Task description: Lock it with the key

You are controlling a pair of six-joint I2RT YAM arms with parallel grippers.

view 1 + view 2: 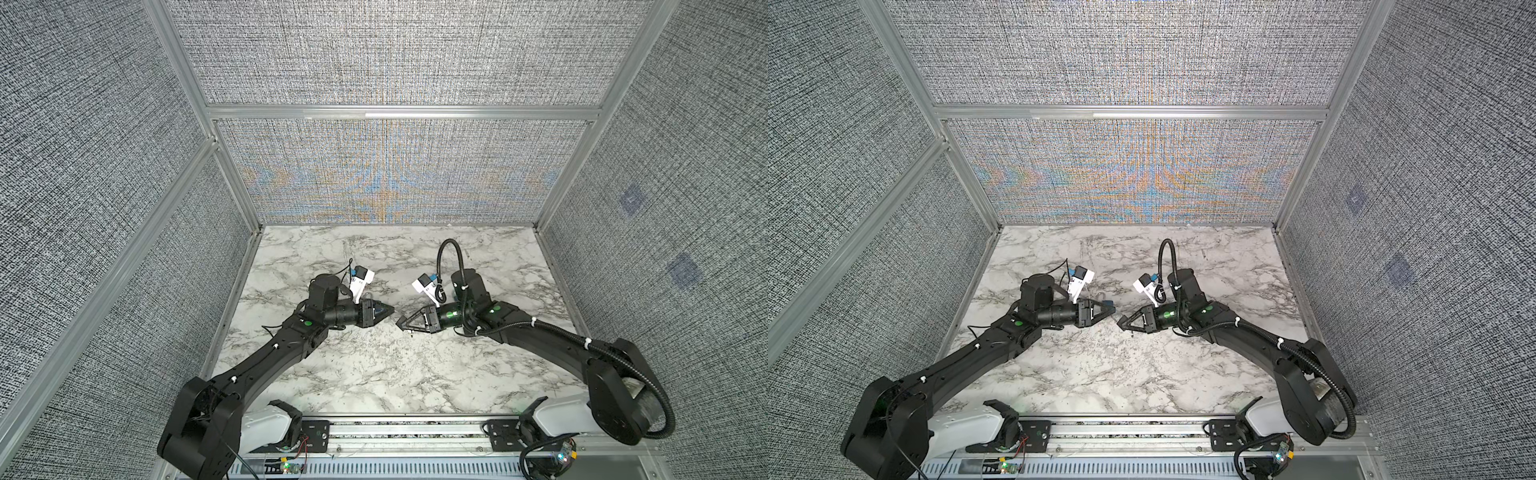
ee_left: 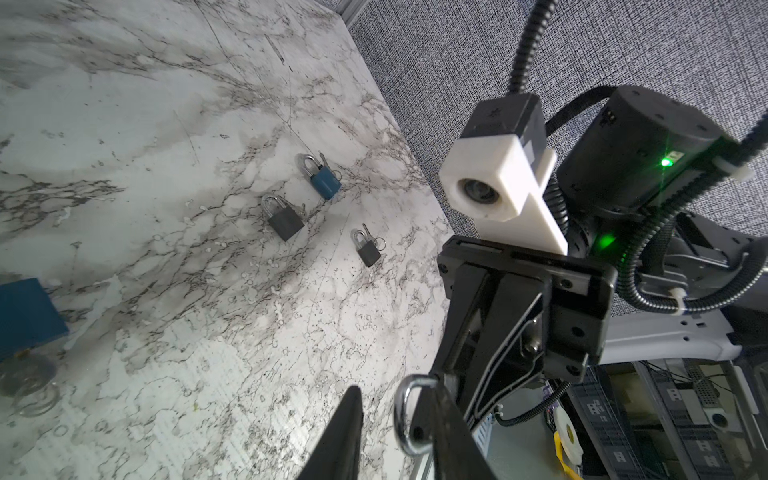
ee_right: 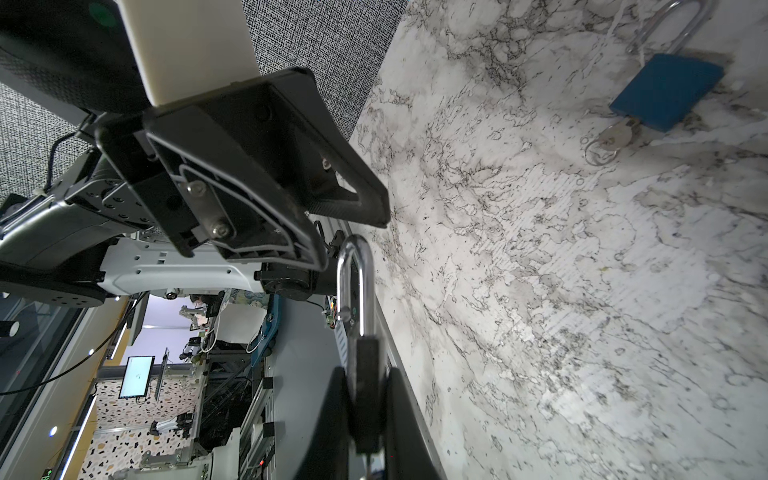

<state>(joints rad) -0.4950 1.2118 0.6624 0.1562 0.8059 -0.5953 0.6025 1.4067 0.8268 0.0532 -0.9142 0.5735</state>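
The right hand (image 1: pixel 401 323) is clenched on the body of the dark padlock (image 3: pixel 365 386), holding it off the desk (image 1: pixel 374 374) near its middle. The shackle (image 3: pixel 356 266) stands raised, one leg out of the body. The left hand (image 1: pixel 390 309) is part-spread, its fingers either side of the shackle's crown, grasping nothing. Seating the shackle is probably the next step: centre it between the fingers, push along its legs, and brace with the right grip. The key is not clearly visible.
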